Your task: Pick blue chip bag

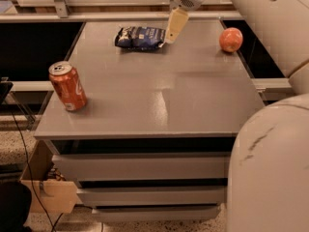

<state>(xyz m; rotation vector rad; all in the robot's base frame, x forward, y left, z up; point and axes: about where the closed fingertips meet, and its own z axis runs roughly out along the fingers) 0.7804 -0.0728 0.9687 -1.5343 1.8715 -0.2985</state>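
The blue chip bag (140, 37) lies crumpled on the far part of the grey cabinet top (159, 91), dark navy with white lettering. My gripper (175, 27) hangs from the arm at the top of the camera view. Its pale fingers point down and left. Their tips are just right of the bag's right edge, well above it.
A red soda can (68, 86) stands near the top's left front edge. An orange round fruit (231, 39) sits at the far right. My arm's white body (270, 149) fills the right side. Metal rails (96, 16) run behind the cabinet. A cardboard box (41, 187) sits on the floor at lower left.
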